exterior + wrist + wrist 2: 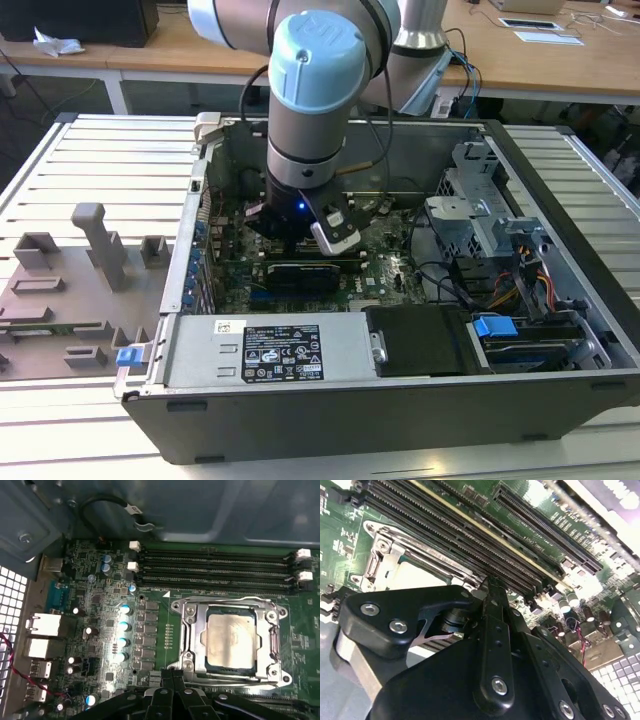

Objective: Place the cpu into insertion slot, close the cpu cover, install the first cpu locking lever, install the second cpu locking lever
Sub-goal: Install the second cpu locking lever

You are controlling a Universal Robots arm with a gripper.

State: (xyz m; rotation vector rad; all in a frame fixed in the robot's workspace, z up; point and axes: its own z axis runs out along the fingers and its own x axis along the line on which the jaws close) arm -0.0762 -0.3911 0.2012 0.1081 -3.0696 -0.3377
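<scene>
The black gripper (490, 587) sits nearest the lens in both wrist views, and its fingers (172, 680) look pressed together into one narrow tip with nothing pinched between them. In the first wrist view that tip rests at the lower-left corner of the insertion slot (187, 635), just beside the silver rim; whether it touches the metal cannot be told.

Outward from there, the cpu (232, 640) lies flat in the socket, its dull silver top showing through the square opening of the cpu cover (272, 630), which appears folded down over it. The locking levers cannot be picked out clearly (thin wire parts are hard to tell from the frame). Beyond the socket, at 12 o'clock, run the long black memory slots (215, 565) with white clips at their ends. In the exterior view the arm (315, 110) reaches down into the open computer case (560, 330), which sits on a slatted grey counter (110, 170).

Judging from this, the risk is a slip: a closed tip pushing beside the frame could skid onto the green board or the memory slots and scrape them, or press the cover unevenly onto the chip.

Stickers on top of the silver power supply carry print, but none of it is legible.
</scene>
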